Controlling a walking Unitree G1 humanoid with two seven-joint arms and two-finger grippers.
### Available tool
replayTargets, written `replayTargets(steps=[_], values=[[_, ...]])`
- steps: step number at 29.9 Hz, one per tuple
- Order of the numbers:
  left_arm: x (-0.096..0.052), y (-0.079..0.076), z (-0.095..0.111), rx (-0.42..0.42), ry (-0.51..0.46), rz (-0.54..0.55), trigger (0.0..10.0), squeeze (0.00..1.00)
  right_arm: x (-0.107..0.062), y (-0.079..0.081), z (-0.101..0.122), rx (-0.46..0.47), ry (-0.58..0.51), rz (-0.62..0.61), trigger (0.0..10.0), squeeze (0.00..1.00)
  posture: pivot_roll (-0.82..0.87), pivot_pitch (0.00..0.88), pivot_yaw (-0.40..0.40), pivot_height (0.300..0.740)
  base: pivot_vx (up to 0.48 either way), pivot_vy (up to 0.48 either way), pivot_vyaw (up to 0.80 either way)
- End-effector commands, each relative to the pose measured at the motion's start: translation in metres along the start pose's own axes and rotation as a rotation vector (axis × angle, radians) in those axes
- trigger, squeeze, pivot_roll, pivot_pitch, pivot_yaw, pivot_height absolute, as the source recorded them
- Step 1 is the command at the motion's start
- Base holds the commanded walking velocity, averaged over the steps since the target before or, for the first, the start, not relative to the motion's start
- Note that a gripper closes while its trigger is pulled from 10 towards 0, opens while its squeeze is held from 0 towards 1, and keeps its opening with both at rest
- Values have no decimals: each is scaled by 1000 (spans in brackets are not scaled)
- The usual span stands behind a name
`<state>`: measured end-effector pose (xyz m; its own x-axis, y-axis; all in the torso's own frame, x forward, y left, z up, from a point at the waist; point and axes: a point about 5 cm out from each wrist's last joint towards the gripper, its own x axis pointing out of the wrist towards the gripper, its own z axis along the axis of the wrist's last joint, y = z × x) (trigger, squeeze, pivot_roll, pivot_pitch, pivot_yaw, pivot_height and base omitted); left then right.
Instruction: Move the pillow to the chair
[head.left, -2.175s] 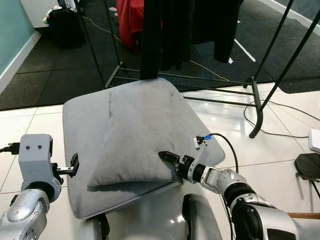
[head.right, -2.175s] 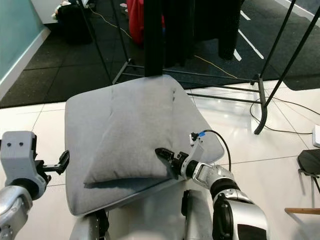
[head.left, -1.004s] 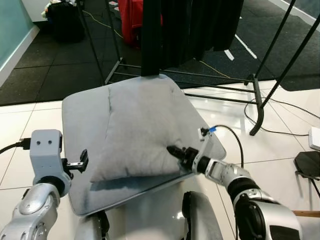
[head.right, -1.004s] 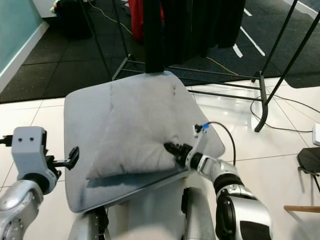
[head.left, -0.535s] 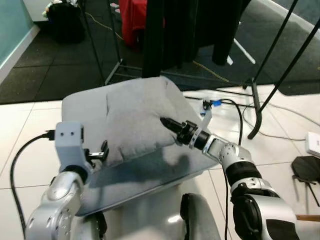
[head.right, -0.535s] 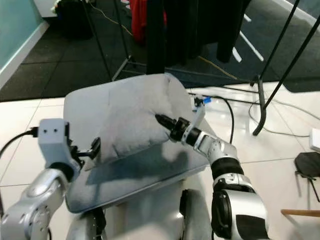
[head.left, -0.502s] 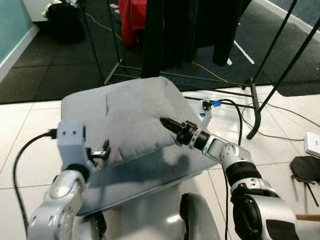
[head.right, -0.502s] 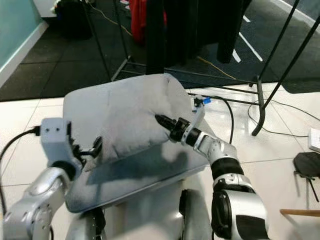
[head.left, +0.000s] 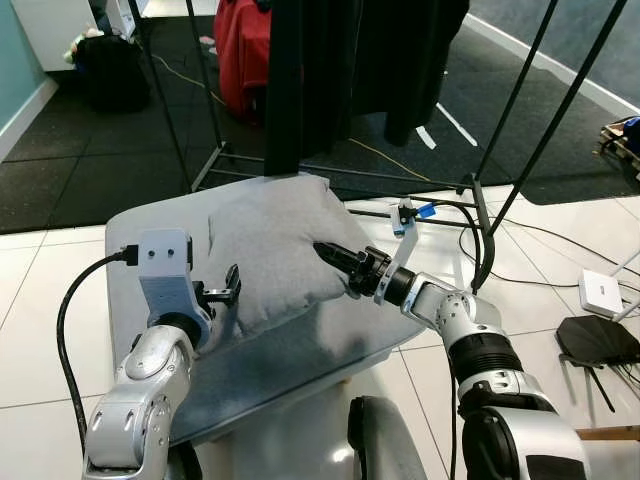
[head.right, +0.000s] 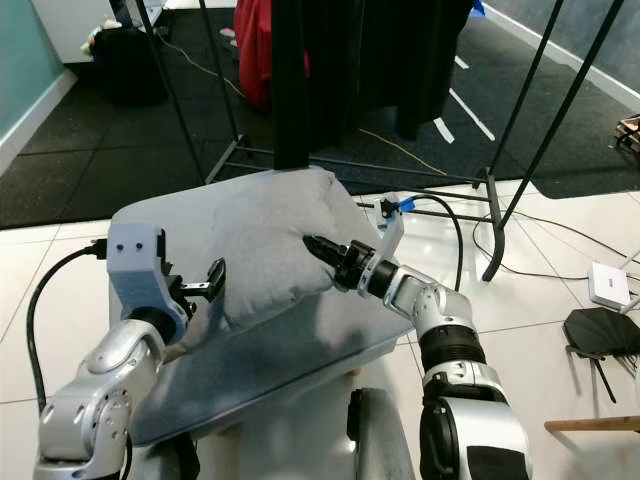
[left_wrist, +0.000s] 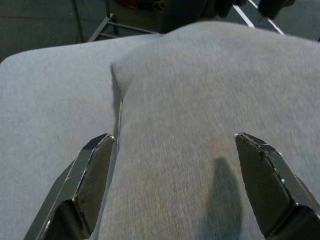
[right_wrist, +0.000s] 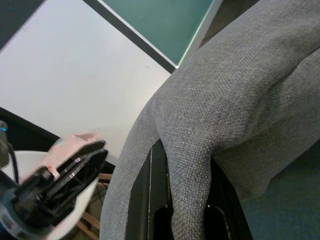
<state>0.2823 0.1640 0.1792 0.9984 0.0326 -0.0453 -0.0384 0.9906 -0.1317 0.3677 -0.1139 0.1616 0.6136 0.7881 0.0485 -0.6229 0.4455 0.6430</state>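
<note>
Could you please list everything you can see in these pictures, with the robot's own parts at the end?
pillow: one, grey, lying on the seat cushion
seat cushion: one, grey, under the pillow
clothes rack: one, black metal, behind the cushion
hanging clothes: several, black, on the rack
red cloth: one, far left of the rack
black bag: one, far left on dark floor
white box: one, right floor
left pincer: open at the pillow's left edge
right pincer: shut on the pillow's right edge

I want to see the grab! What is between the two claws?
The grey pillow: the right claw pinches its edge, the left claw sits open at its other side, seen from the head views.
</note>
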Motion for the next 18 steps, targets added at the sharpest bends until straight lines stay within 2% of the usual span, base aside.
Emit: replayTargets(steps=[1, 6, 18], values=[[2, 3, -2, 7, -1, 24, 10000, 0, 4, 7, 2, -35, -3, 24, 0, 0, -92, 17, -52, 559, 0, 0, 0], [3, -1, -14, 10, 30, 24, 10000, 0, 6, 8, -12, -30, 37, 13, 0, 0, -95, 6, -52, 583, 0, 0, 0], [6, -3, -19, 17, 49, 26, 10000, 0, 11, 14, -20, -20, 42, 20, 0, 0, -102, 21, -46, 606, 0, 0, 0]])
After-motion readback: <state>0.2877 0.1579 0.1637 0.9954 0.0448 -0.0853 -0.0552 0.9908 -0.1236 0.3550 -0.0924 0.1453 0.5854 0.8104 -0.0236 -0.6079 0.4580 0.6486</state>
